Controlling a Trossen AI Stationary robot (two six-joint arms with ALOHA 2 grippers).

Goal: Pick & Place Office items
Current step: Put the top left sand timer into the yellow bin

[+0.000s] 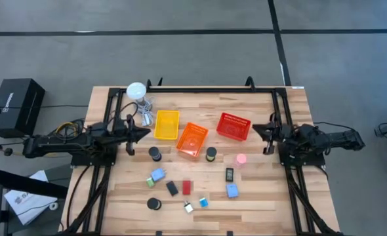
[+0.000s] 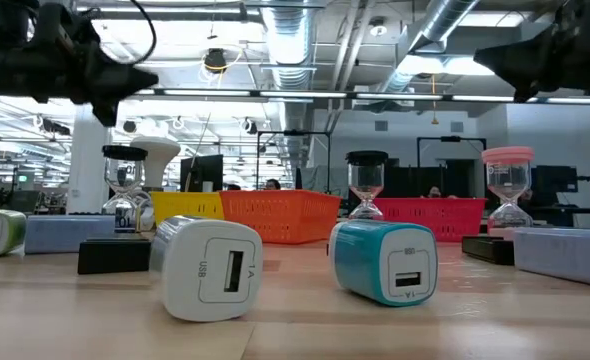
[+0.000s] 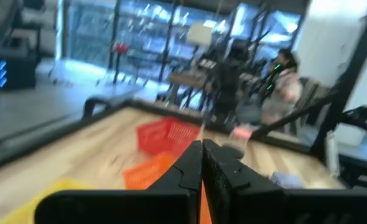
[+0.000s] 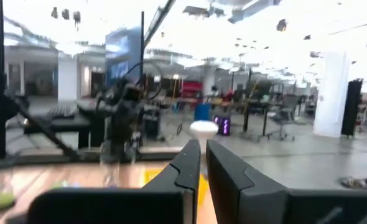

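The office items lie spread over the near half of the wooden table. Two black hourglass-like pucks and a pink one stand upright. Light-blue blocks, black flat rectangles, a red one and a black puck lie flat. A white cube and a teal cube lie nearest the near edge. My left gripper is shut and hovers at the table's left. My right gripper is shut at the right, beside the red basket.
Yellow, orange and red mesh baskets sit in a row between the two grippers. A white round-headed stand is at the far left corner. Black frame rails run along the table's far edge and sides.
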